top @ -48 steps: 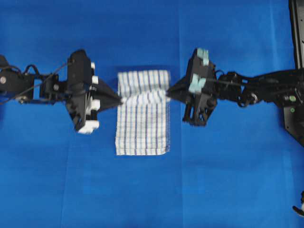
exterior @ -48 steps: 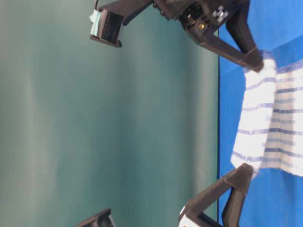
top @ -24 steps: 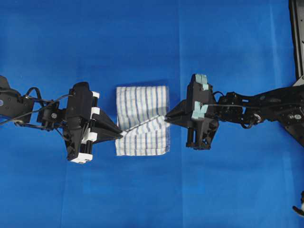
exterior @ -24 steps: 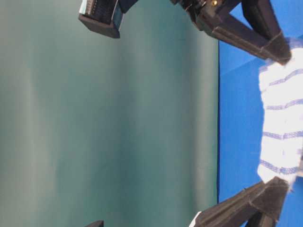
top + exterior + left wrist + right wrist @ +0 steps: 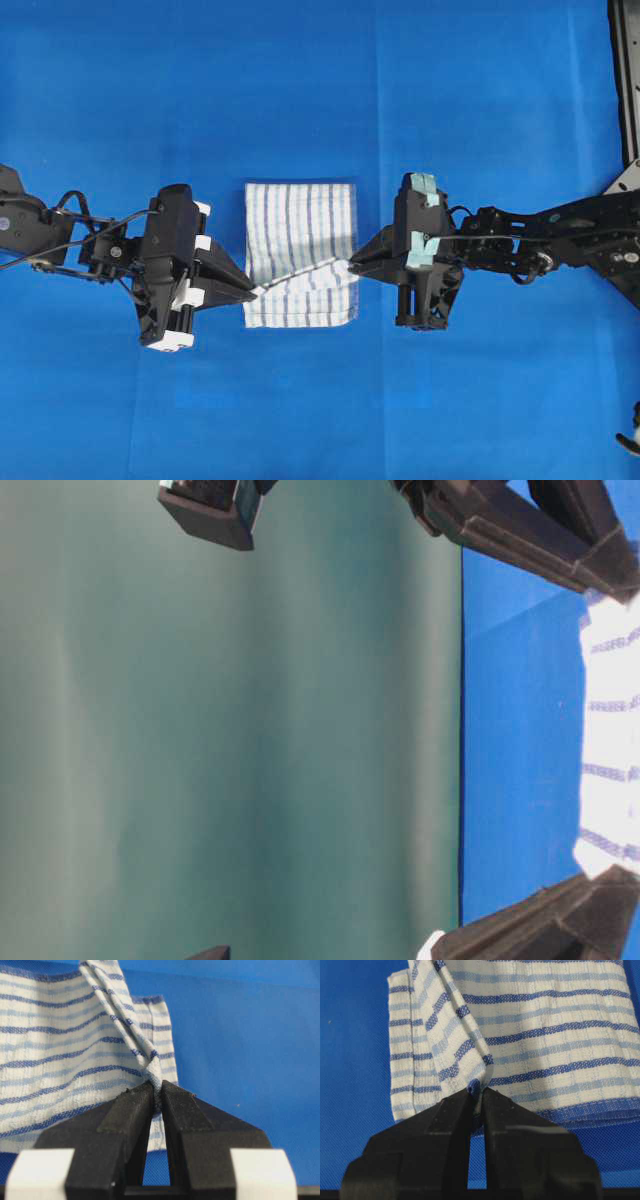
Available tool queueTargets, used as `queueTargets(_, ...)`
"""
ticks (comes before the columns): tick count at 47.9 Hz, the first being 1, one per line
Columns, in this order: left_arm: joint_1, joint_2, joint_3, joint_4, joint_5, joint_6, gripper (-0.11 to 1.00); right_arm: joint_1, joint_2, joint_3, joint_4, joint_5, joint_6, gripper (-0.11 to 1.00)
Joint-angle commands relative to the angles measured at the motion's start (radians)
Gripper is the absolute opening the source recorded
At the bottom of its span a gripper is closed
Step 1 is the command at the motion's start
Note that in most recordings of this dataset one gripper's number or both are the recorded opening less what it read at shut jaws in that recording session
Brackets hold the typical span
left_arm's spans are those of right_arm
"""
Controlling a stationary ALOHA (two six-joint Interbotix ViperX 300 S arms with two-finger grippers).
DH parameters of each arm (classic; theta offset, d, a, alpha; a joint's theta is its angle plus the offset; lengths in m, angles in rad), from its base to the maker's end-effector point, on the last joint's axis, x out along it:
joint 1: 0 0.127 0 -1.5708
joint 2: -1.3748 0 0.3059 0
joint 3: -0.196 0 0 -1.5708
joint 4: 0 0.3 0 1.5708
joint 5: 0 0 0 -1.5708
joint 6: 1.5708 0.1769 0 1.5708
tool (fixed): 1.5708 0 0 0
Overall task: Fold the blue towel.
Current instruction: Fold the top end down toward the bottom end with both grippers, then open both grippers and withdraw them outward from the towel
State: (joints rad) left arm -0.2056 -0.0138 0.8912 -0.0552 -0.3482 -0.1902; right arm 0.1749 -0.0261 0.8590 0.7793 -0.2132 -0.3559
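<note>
The blue towel, white with thin blue stripes, lies partly doubled over in the middle of the overhead view. My left gripper is shut on its left edge, and the pinched cloth rises from between the black fingertips in the left wrist view. My right gripper is shut on the towel's right edge; the bunched fold sits between the tips. A raised ridge of cloth runs between both grips above the lower layer. The table-level view shows the towel at the right edge with finger tips above and below.
A solid blue covering spreads over the whole table. A black frame stands along the far right edge. Behind the table hangs a green backdrop.
Both grippers have carried the held towel edge toward the near side, doubling the upper layer over the lower; the visible towel is now shorter. Both grips stayed shut.
</note>
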Motion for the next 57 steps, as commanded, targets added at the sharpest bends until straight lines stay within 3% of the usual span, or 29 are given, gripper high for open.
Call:
queueTargets(1,-0.008,-0.008,-0.015,0.002,0.003,-0.002,0.06,0.0,-0.014,-0.015,0.003,-0.003,-0.002,0.08)
queueTargets(8,0.0,-0.009,-0.009,0.0,0.003,-0.003,0.06,0.0,-0.005,-0.026,0.003,0.008,-0.002,0.08)
queueTargets(12,0.005,-0.008,-0.006,-0.002,0.006,-0.002,0.09,0.0,0.003,-0.035,0.003,0.021,-0.002,0.2)
queueTargets(16,0.008,-0.009,-0.006,-0.002,0.018,-0.003,0.29,0.003,0.008,-0.043,0.003,0.031,-0.002,0.43)
queueTargets(22,0.005,-0.012,-0.009,-0.002,0.037,0.0,0.7,0.005,0.008,-0.044,0.003,0.028,-0.002,0.81)
queueTargets(26,0.008,-0.021,-0.005,-0.002,0.049,0.0,0.85,0.006,0.003,-0.046,0.003,0.026,-0.002,0.92)
queueTargets(39,0.008,-0.137,-0.002,0.003,0.144,0.021,0.67,0.003,-0.104,-0.017,-0.012,0.025,-0.023,0.88)
queueTargets(57,0.014,-0.434,0.084,0.003,0.206,0.092,0.67,-0.072,-0.446,0.14,-0.021,0.021,-0.133,0.88)
